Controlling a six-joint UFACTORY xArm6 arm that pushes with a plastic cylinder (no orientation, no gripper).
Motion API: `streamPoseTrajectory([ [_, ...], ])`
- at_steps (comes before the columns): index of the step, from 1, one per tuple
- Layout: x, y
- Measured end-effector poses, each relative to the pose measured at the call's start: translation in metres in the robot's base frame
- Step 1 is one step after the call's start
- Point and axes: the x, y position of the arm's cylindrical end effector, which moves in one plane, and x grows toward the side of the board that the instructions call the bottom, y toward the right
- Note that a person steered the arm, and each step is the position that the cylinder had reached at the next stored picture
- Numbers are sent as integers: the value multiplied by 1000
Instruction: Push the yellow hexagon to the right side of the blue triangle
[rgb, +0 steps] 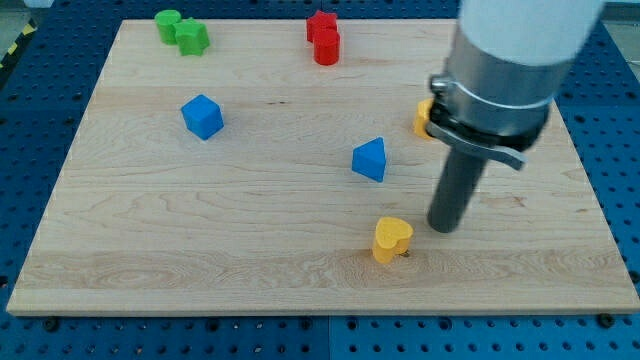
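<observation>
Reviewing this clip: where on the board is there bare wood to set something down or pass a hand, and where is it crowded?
Free: the whole strip along the view's bottom left, below the blue cube, and the middle band between it and the blue triangle. Crowded: the right, where my tip stands right of the yellow heart, a yellow block half hidden behind the arm; green blocks and red blocks line the top edge.

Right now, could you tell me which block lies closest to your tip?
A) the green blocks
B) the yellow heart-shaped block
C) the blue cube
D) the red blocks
B: my tip sits just to the view's right of the yellow heart-shaped block, with a small gap between them; the blue cube, green blocks and red blocks lie much farther off.
</observation>
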Motion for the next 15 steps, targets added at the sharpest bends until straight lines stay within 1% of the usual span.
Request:
streamPoseTrajectory([
  [1,10,-10],
  [2,5,-37],
  [4,17,-64],
  [5,16,-45],
  [6,10,20],
  [7,-49,36],
  [8,-117,37],
  [9,-160,59],
  [10,-189,61],
  [11,-194,31],
  [12,-186,20],
  [13,-161,17],
  [14,-146,8],
  [15,-158,-3],
])
